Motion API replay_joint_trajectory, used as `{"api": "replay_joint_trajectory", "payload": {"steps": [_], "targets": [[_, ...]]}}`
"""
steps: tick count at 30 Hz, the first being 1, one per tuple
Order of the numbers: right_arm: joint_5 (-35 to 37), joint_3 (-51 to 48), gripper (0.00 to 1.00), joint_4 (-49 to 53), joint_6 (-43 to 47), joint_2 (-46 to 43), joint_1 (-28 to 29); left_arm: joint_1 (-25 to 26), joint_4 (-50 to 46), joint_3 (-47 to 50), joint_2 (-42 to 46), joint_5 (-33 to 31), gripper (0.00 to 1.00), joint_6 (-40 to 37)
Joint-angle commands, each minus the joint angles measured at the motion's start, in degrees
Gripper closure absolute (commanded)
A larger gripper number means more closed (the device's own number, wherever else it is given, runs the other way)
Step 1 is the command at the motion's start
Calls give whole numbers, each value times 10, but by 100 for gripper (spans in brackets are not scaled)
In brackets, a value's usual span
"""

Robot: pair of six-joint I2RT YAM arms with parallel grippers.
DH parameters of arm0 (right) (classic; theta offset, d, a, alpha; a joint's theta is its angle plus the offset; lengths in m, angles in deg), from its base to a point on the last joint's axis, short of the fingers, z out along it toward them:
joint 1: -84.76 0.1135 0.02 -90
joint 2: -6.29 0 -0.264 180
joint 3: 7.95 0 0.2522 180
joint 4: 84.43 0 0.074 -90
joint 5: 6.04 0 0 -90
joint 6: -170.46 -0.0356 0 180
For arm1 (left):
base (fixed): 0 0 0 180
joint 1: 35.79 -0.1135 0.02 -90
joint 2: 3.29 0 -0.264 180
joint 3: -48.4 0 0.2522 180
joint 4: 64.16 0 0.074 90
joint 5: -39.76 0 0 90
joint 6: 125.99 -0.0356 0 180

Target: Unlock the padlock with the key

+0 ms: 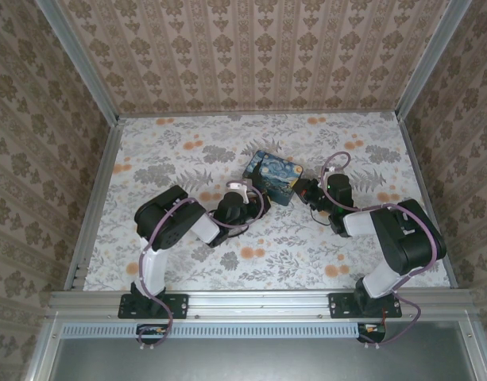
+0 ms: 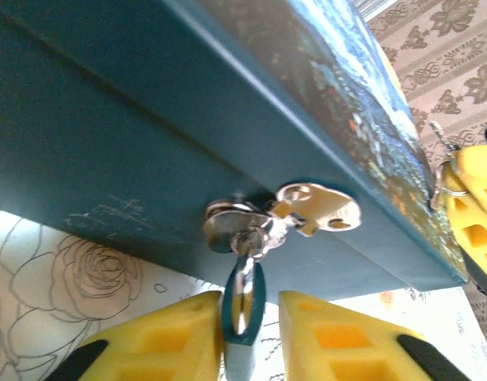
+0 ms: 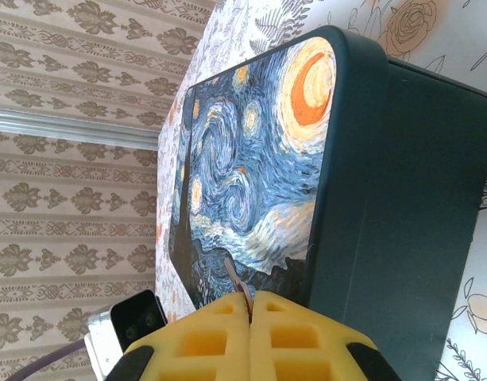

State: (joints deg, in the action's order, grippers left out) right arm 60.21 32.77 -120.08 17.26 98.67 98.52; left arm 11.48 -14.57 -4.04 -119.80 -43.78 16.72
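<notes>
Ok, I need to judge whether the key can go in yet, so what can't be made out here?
Small bluish metal padlock: left wrist view, bottom edge cuts off its body; keyhole unseen.
Left gripper: whether its yellow pads pinch the padlock is unclear.
Slim dark metal key: right wrist view, the shut right gripper hides all but a sliver.
Top view: both too small beside the blue swirl-painted box.
</notes>
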Motion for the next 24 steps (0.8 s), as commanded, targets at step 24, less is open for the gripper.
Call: {"api": "replay_joint_trajectory", "payload": {"steps": [24], "targets": [[-89, -37, 100, 137, 36, -197, 22, -38, -69, 77, 73, 4, 100, 52]]}}
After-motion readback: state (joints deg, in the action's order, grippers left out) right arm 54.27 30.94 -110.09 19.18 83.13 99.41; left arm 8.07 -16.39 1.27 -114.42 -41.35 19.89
